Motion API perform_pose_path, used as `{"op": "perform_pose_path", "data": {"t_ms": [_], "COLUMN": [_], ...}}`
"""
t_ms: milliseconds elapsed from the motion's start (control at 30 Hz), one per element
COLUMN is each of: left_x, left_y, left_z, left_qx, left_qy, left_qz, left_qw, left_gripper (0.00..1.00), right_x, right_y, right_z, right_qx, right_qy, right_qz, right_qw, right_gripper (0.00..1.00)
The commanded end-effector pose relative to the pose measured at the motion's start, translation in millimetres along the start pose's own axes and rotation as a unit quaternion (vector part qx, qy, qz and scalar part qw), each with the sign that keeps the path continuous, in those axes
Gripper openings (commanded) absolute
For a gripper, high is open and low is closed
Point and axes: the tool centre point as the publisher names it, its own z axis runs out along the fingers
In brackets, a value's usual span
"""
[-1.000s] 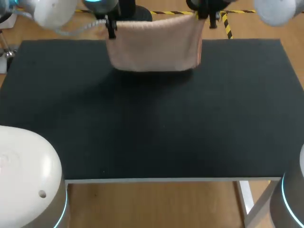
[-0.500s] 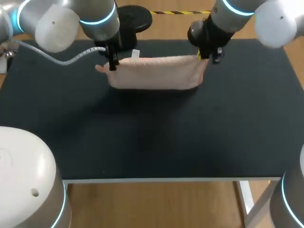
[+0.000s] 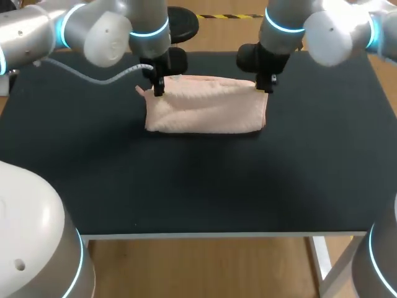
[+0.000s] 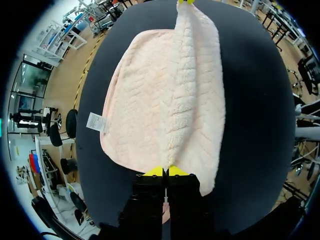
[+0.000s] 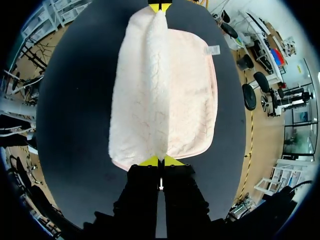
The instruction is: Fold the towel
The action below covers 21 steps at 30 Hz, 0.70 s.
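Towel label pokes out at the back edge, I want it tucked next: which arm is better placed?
Left, probably: the label lies beside the left gripper; the right gripper pinches the far end of the towel.

You have a towel point(image 3: 205, 107) of pale pink cloth, fluffy and ribbed, with a small white tag point(image 4: 96, 122). The desk point(image 3: 198, 186) top is matt black and finely grained. The left arm point(image 3: 105, 31) and right arm point(image 3: 329, 34) wear smooth, glossy shells. The left end effector point(image 4: 165, 171) and right end effector point(image 5: 161, 160) are matt black, yellow-tipped.
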Motion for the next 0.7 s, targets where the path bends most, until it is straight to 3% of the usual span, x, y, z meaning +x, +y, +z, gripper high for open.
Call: {"op": "perform_pose_path", "data": {"t_ms": [33, 367, 700], "left_x": [-31.6, -74.9, -87.4], "left_y": [-8.9, -5.0, -3.4], "left_z": [42.1, 41.4, 49.5], "left_qx": [-0.003, 0.0, -0.007], "left_qy": [0.072, 0.054, 0.059], "left_qz": [0.003, 0.001, -0.001], "left_qw": [0.997, 0.999, 0.998], "left_gripper": [0.0, 0.0, 0.0], "right_x": [-31.1, -71.2, -87.7], "right_y": [3.7, -5.1, -3.5], "right_z": [37.8, 48.6, 54.0], "right_qx": [0.011, 0.036, 0.042], "right_qy": [0.03, 0.001, -0.004], "right_qz": [0.011, 0.021, 0.016], "right_qw": [0.999, 0.999, 0.999], "right_gripper": [0.0, 0.0, 0.0]}}
